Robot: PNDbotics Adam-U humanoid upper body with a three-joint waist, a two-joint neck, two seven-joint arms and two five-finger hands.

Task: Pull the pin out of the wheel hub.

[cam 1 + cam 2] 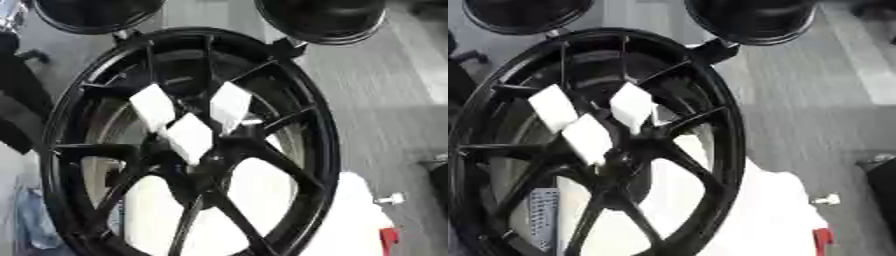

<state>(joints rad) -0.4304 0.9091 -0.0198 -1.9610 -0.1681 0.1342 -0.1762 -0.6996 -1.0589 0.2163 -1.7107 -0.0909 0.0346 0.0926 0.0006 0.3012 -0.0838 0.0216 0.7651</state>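
A large black wheel (188, 145) fills both views, seen close up with its spokes running out from a central hub (197, 167) to the dark rim. Three white blocks (190, 137) sit clustered on the spokes just above the hub, two higher up and one lower between them; whether any of them is the pin, or a tag tied to it, cannot be told, and no pin as such can be made out. Behind the wheel lies a white surface (776, 210), with a small white fitting (827, 200) and a red piece (822, 239) near its right edge, and beyond that a grey floor (385, 100). Two more dark round rims (754, 17) show along the top edge. Neither of the robot's hands appears in either view, so whether their fingers are open or closed around anything is not visible. Judging from this, the task looks to be at its start: nothing is reaching toward the hub, nothing lies pulled free beside the wheel, and the whole of the work seems left, namely finding the pin at the hub, bringing a hand in between the spokes, taking hold and drawing it out.
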